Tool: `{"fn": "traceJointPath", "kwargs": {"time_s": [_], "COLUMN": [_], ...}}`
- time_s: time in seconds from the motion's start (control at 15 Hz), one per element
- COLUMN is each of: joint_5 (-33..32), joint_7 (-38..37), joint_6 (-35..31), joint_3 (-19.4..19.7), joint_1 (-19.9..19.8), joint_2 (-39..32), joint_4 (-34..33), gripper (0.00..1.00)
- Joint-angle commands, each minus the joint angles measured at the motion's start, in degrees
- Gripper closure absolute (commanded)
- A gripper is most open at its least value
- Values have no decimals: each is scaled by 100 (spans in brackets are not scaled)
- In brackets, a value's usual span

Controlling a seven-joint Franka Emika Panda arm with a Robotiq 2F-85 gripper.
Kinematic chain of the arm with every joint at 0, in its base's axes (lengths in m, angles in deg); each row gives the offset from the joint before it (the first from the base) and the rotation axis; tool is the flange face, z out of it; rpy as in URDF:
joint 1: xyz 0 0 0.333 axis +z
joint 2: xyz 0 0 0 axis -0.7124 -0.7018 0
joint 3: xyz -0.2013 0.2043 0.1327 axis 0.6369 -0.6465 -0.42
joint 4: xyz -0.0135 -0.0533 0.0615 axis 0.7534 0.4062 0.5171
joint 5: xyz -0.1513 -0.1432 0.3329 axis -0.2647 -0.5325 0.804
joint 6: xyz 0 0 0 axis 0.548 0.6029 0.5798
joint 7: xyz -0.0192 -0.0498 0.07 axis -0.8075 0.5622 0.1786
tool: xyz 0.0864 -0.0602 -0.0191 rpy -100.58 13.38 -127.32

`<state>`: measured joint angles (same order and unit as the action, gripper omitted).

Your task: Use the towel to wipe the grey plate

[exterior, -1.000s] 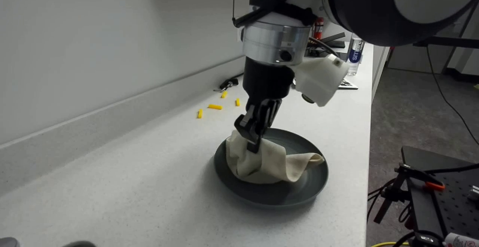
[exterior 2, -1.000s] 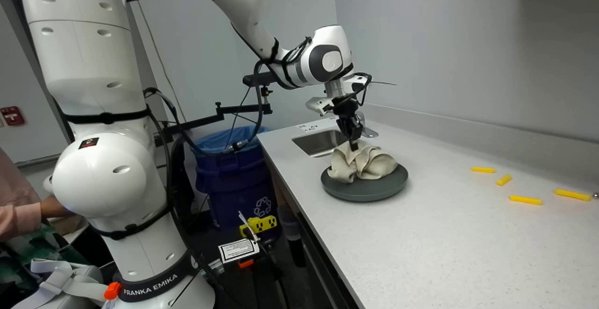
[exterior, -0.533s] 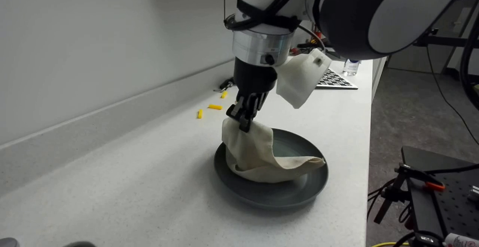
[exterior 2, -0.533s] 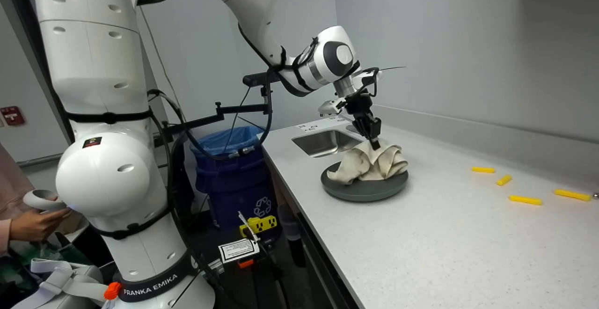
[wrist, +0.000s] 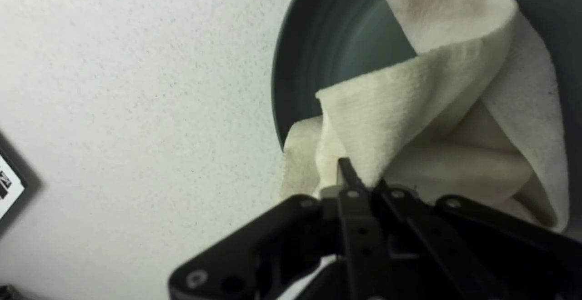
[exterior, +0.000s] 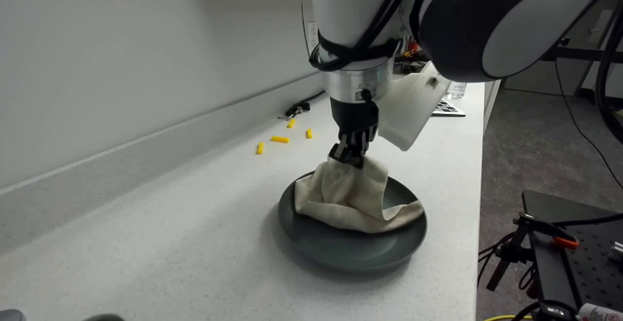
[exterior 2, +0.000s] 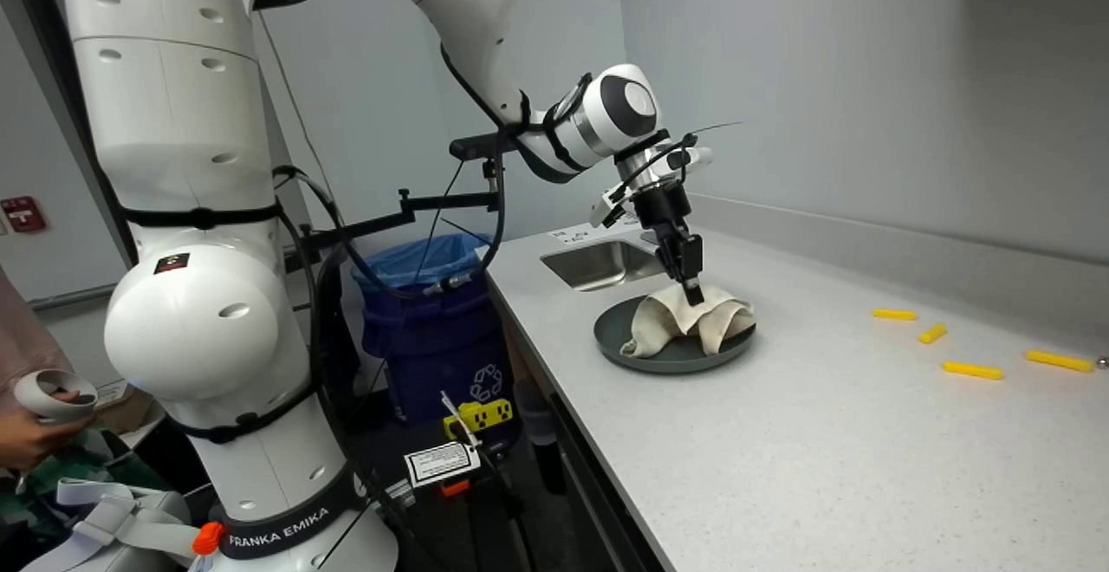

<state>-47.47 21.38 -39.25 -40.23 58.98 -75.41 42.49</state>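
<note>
The cream towel (exterior: 340,206) lies bunched on the grey plate (exterior: 350,253), one fold raised like a tent. In both exterior views my gripper (exterior: 357,161) stands above the plate, fingertips at the top of this fold. There the towel (exterior 2: 663,319) arches over the plate (exterior 2: 684,362), and the gripper (exterior 2: 693,293) tilts. In the wrist view the gripper (wrist: 366,179) has its fingers closed on a pinch of the towel (wrist: 377,113). A towel edge reaches past the rim of the plate (wrist: 295,72). The plate surface under the towel is hidden.
Several yellow sticks (exterior: 279,139) lie on the counter near the wall. A sink (exterior 2: 602,264) is set into the counter beyond the plate. A patterned board (exterior: 448,108) and a bottle (exterior: 456,90) stand farther back. The counter edge (exterior: 479,189) runs beside the plate.
The gripper rose with the towel fold and swung left in an exterior view, then came back right and slightly down. The towel's front edge drew back, baring more plate. The plate stayed put.
</note>
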Motion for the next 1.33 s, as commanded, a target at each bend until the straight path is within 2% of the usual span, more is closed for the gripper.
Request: {"fn": "traceJointPath", "kwargs": {"time_s": [0.0,0.13,0.67,0.93,1.27], "joint_5": [472,768,1134,1390,1489], "joint_7": [246,380,-134,66,-158], "joint_6": [449,194,-564,-829,-840], "joint_3": [-109,-148,-124,-139,-123], "joint_1": [-8,-51,-21,-45,-14], "joint_2": [72,79,64,73,64], "joint_4": [-52,2,82,132,114], "gripper": [99,99,99,99,99]}}
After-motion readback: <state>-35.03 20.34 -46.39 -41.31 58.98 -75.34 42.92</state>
